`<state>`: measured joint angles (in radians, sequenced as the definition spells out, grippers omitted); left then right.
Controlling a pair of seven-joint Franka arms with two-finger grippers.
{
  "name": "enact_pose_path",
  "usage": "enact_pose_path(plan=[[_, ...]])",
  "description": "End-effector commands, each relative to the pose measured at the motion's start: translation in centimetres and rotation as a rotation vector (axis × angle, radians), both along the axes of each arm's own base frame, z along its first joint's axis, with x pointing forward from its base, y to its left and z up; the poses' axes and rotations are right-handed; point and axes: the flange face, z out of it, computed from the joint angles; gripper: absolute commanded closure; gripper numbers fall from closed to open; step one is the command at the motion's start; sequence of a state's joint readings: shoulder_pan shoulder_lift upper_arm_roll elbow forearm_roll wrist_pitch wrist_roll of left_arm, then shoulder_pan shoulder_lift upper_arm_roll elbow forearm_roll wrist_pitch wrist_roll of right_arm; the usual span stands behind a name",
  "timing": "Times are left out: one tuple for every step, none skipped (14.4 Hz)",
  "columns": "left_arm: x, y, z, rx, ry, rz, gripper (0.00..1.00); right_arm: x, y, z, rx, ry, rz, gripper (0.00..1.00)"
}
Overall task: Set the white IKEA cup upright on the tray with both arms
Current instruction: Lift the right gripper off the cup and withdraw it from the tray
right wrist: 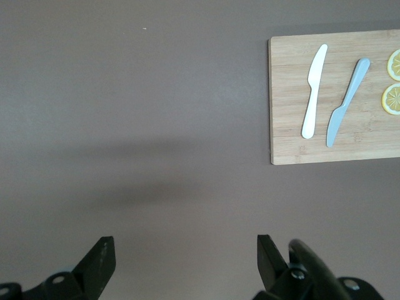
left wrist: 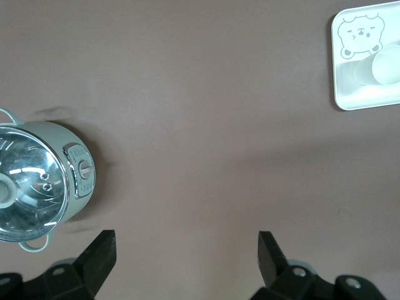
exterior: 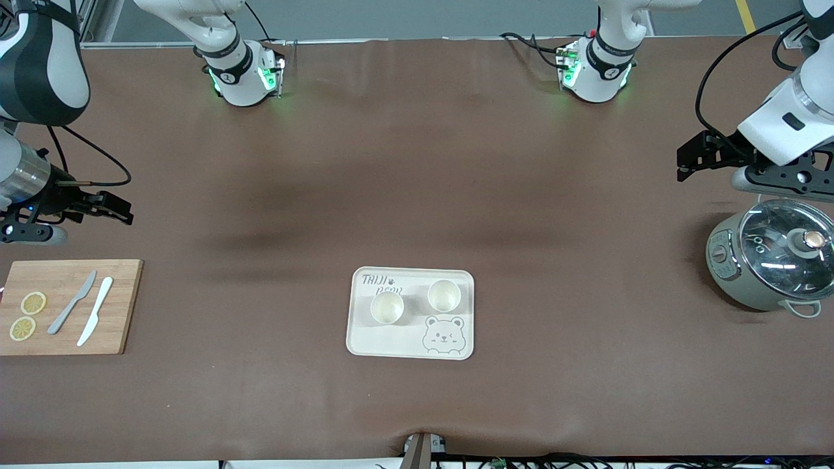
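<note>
The cream tray (exterior: pixel 391 342) with the bear drawing lies at the table's middle, nearer the front camera. Two white cups stand upright on it, one (exterior: pixel 387 307) toward the right arm's end and one (exterior: pixel 444 295) toward the left arm's end. My left gripper (exterior: pixel 681 161) is open and empty, in the air at the left arm's end of the table, beside the pot. My right gripper (exterior: pixel 127 210) is open and empty, in the air at the right arm's end, close to the cutting board. The left wrist view shows the tray (left wrist: pixel 362 97) with a cup (left wrist: pixel 387 64), well away from that gripper (left wrist: pixel 187 256). The right wrist view shows its gripper (right wrist: pixel 186 259) over bare table.
A wooden cutting board (exterior: pixel 117 306) with two knives and two lemon slices lies at the right arm's end; it also shows in the right wrist view (right wrist: pixel 287 125). A grey-green pot with a glass lid (exterior: pixel 772 260) stands at the left arm's end, also in the left wrist view (left wrist: pixel 37 184).
</note>
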<state>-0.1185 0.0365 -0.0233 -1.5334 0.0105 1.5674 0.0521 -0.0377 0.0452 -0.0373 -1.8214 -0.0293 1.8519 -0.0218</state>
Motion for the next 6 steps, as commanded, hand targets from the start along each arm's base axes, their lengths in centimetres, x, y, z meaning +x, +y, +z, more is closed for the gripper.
enact_pose_path(plan=[[0.21,0.05,0.14,0.011,0.002,0.002,0.00,-0.07,-0.16,0.08,-0.017,-0.004,0.005,0.00],[0.21,0.05,0.14,0.011,0.002,0.002,0.00,0.01,-0.16,-0.18,-0.017,0.000,0.005,0.00],[0.17,-0.10,0.06,0.013,0.005,-0.001,0.00,0.06,-0.08,-0.26,-0.017,0.000,0.007,0.00],[0.13,-0.27,0.04,0.013,0.006,-0.002,0.00,0.06,-0.08,-0.26,-0.017,0.000,0.005,0.00],[0.08,-0.27,0.13,0.013,0.005,-0.002,0.00,0.07,-0.08,-0.31,-0.017,-0.001,0.005,0.00],[0.13,-0.27,0.04,0.013,0.006,-0.001,0.00,0.14,-0.08,-0.36,-0.017,-0.004,0.007,0.00]])
